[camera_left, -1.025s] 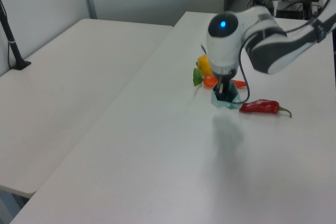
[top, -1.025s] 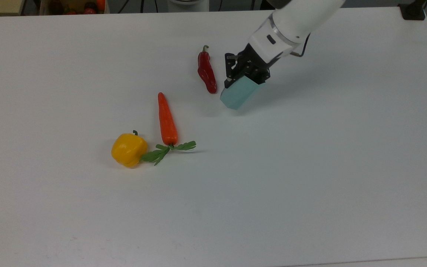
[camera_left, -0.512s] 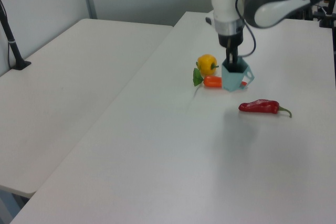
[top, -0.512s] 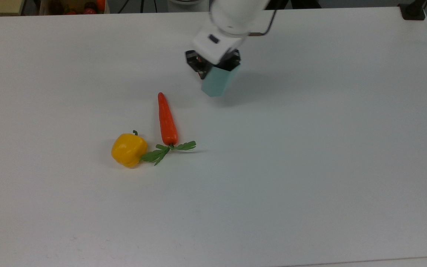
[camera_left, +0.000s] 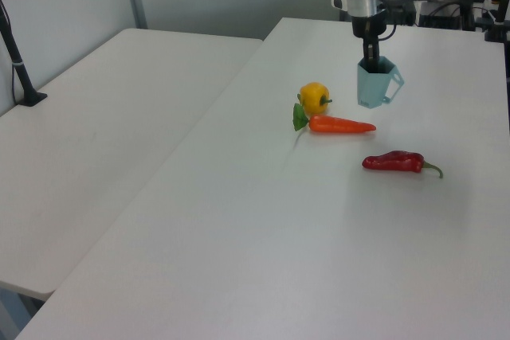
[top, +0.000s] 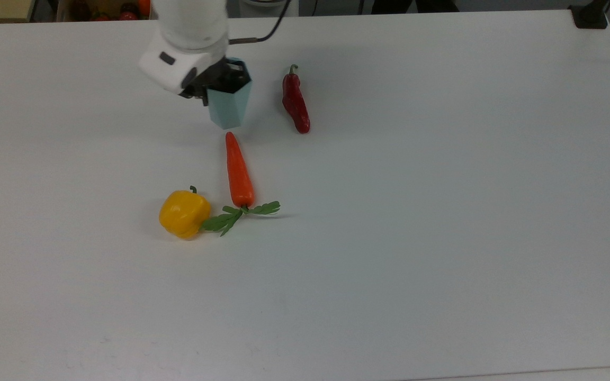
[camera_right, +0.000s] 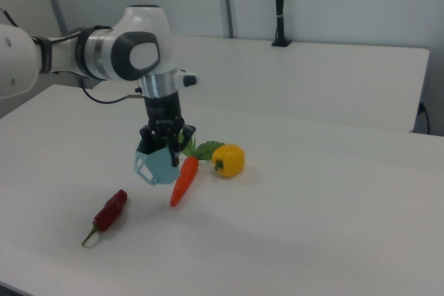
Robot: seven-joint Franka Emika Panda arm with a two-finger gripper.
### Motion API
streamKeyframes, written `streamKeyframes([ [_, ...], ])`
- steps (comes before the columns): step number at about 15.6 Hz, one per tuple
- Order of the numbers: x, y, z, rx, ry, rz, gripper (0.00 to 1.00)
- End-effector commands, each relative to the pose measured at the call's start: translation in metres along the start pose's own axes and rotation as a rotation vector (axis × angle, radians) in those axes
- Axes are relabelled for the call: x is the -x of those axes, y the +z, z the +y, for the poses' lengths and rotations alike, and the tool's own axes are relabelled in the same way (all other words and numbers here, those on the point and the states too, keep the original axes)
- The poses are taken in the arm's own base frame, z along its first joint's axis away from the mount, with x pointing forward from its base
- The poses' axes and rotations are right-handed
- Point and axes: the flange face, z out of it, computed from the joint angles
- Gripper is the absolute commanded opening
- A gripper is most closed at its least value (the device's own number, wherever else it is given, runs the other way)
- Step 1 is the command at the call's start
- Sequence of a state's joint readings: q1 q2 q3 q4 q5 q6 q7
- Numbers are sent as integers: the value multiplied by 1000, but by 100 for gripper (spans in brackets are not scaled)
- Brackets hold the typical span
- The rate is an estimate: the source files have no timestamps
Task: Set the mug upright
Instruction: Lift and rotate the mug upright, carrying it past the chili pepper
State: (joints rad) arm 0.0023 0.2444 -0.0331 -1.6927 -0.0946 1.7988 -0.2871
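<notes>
The pale blue-teal faceted mug (top: 228,106) hangs with its opening up, slightly tilted, in my gripper (top: 221,79). The gripper is shut on the mug's rim, with one finger inside and one outside. In the left view the mug (camera_left: 373,87) hangs under the gripper (camera_left: 370,57) with its flat handle to the left view's right. In the right view the mug (camera_right: 158,164) hangs a little above the table, beside the carrot, below the gripper (camera_right: 166,140).
On the white table (top: 442,211) an orange carrot (top: 238,170) with green leaves lies just below the mug in the top view. A red chili pepper (top: 295,101) lies to the mug's right. A yellow bell pepper (top: 183,214) sits by the carrot's leaves.
The arm has swung to the top view's left with the mug, from right of the chili pepper to left of it. The mug has turned from tilted to opening-up.
</notes>
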Motion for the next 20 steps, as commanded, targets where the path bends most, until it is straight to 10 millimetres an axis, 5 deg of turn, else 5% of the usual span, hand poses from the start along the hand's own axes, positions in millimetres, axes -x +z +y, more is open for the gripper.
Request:
streamKeyframes([
  [1,15,29,49,-69,-7,-29,0],
  [8,10,84,109,-56,58,26,0],
  [14,3,103,109,-57,55,17,3],
  [15,3,103,109,-58,60,17,17],
  [16,3,104,109,-59,71,15,54],
  [17,3,103,109,-59,72,15,77],
  [18,3,101,108,-59,72,15,92],
  [20,2,91,106,-54,69,28,100],
])
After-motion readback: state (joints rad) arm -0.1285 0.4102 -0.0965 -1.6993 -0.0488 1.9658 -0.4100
